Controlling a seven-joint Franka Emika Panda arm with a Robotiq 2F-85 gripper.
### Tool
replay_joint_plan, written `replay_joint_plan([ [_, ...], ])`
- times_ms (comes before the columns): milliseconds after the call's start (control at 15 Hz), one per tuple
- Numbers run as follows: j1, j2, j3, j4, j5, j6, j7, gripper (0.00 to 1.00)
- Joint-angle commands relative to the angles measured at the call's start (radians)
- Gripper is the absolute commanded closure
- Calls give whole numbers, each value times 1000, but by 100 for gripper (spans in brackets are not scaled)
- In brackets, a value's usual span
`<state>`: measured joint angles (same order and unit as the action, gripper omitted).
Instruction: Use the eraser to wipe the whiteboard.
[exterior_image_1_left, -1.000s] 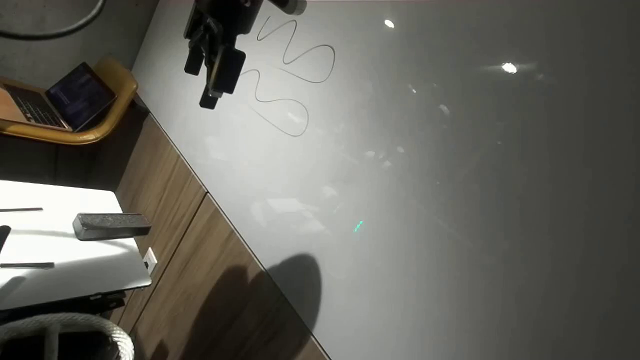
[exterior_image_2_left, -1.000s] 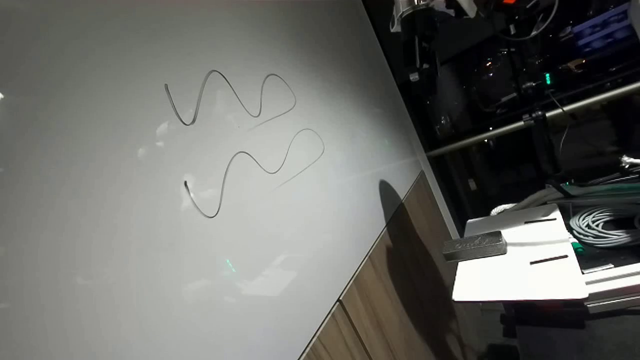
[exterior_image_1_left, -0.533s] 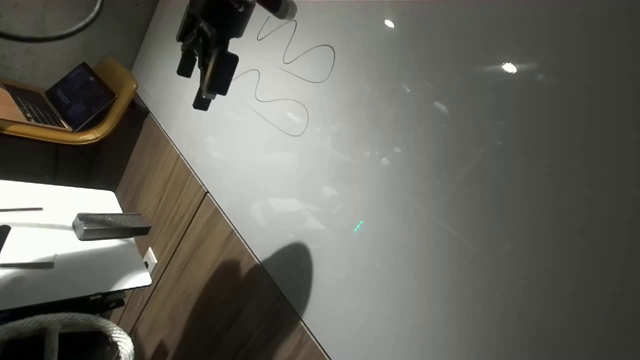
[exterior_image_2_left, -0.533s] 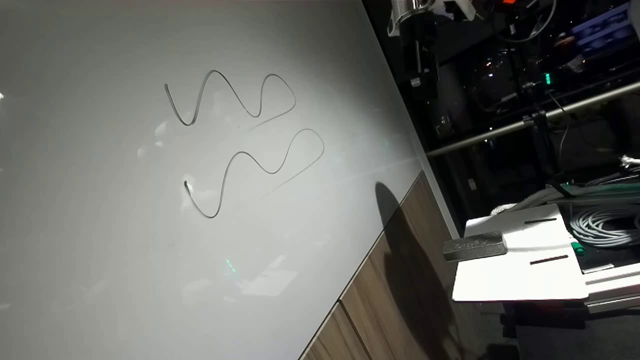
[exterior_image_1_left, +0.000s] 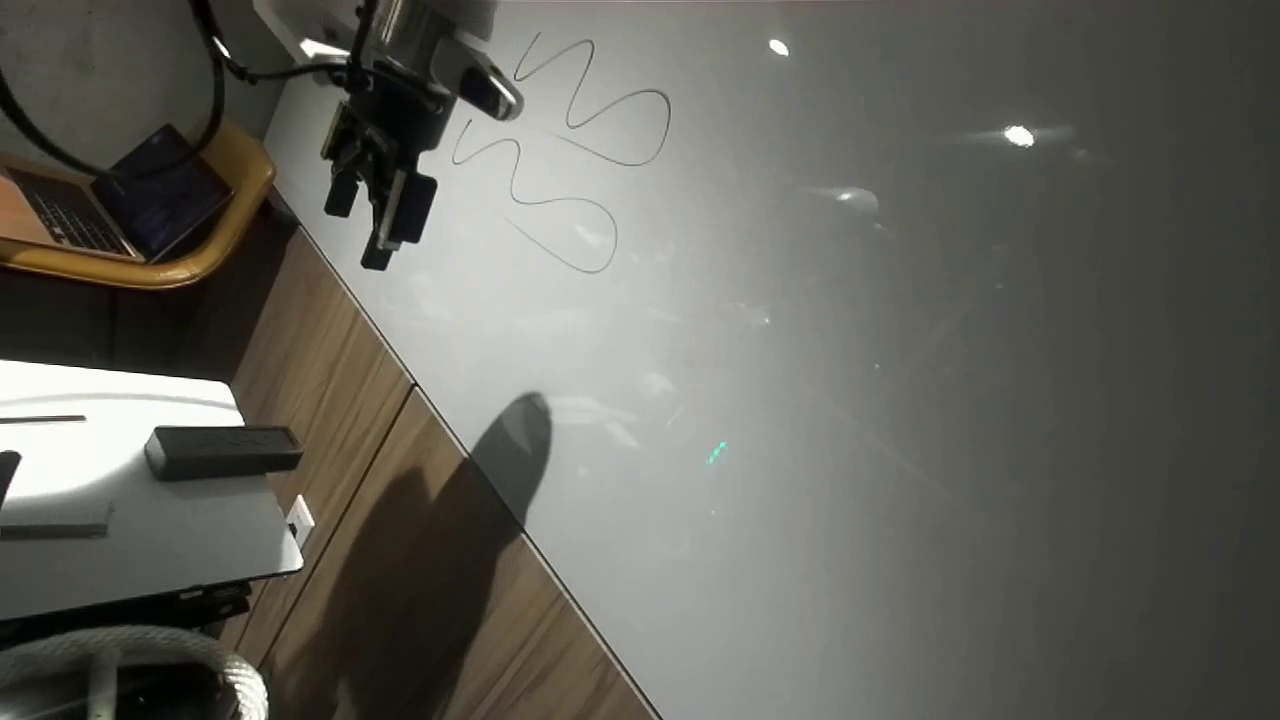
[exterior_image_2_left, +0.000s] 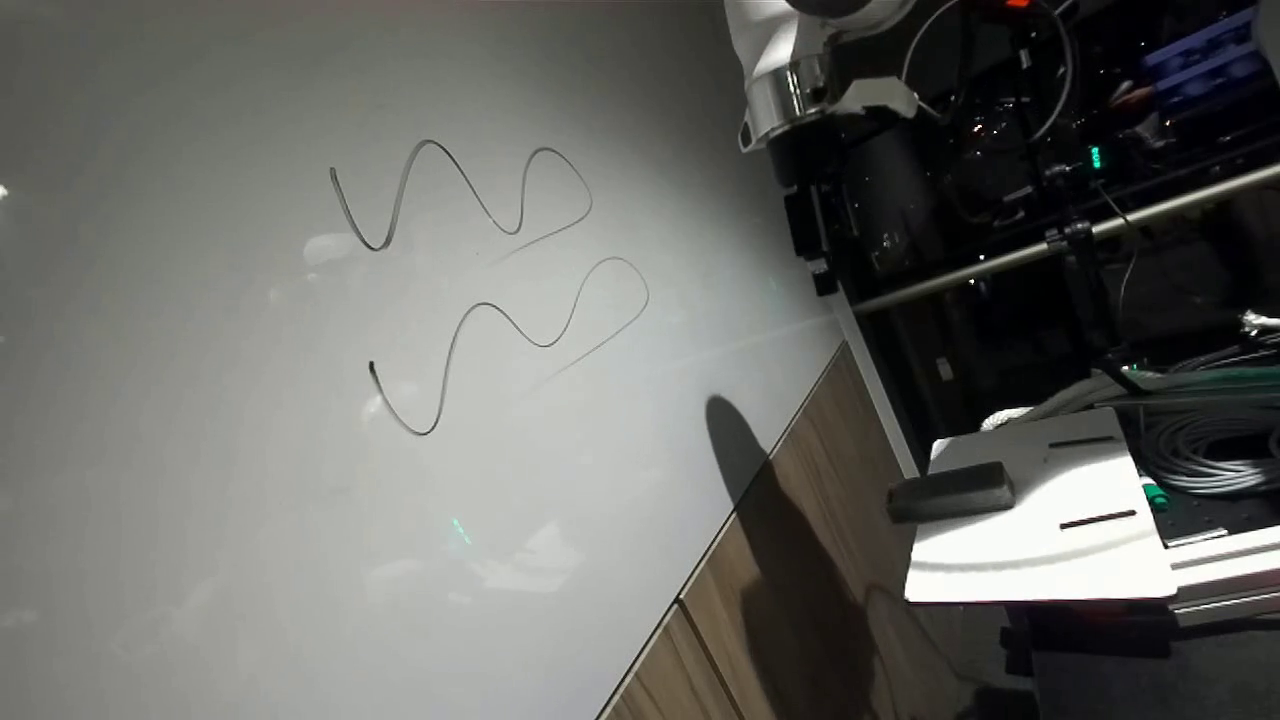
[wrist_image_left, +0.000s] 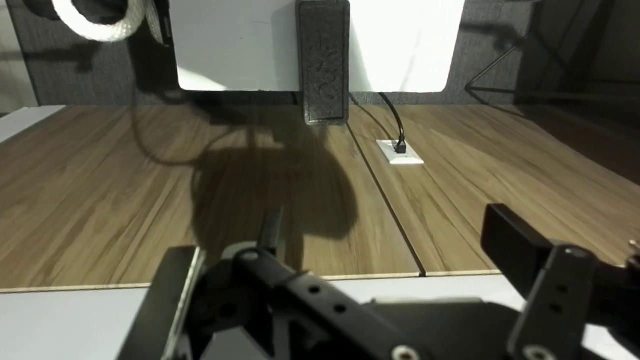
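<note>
In an exterior view, at the far left, I see a laptop (exterior_image_1_left: 85, 215) on a yellow chair (exterior_image_1_left: 250, 178), well out of my way. Nearer on the left is the white bench (exterior_image_1_left: 180, 545) with the eraser (exterior_image_1_left: 225, 455) lying flat on it, its right end jutting past the edge towards the wood-grain panel (exterior_image_1_left: 325, 340). Right of that and well apart, my fingers (exterior_image_1_left: 412, 208) are spread wide with nothing between them. Farther right, the whiteboard (exterior_image_1_left: 800, 400) carries two dark scribbles (exterior_image_1_left: 555, 201), both unwiped. I take the step in hand to be fetching the eraser. In the wrist view it lies ahead, roughly midway between the fingers, its length running away from me, so I should follow that line and let them straddle its long sides. I'd leave them wide until they flank it, then close over the part the white bench supports; a downward nudge on the jutting end could tip it. The wood-grain panel looks near that end, so I'd go in slowly; how much room there is I cannot tell. A square, level grip should help me press the eraser flat against the whiteboard afterwards.
</note>
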<state>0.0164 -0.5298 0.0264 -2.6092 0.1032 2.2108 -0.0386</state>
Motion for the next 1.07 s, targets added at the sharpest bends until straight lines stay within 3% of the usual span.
replay_joint_plan([
  [0, 0, 109, -3, -31, -19, 127, 7, 0],
  [467, 14, 187, 15, -176, -25, 285, 23, 0],
  [1000, 26, 356, 16, -165, -54, 404, -3, 0],
])
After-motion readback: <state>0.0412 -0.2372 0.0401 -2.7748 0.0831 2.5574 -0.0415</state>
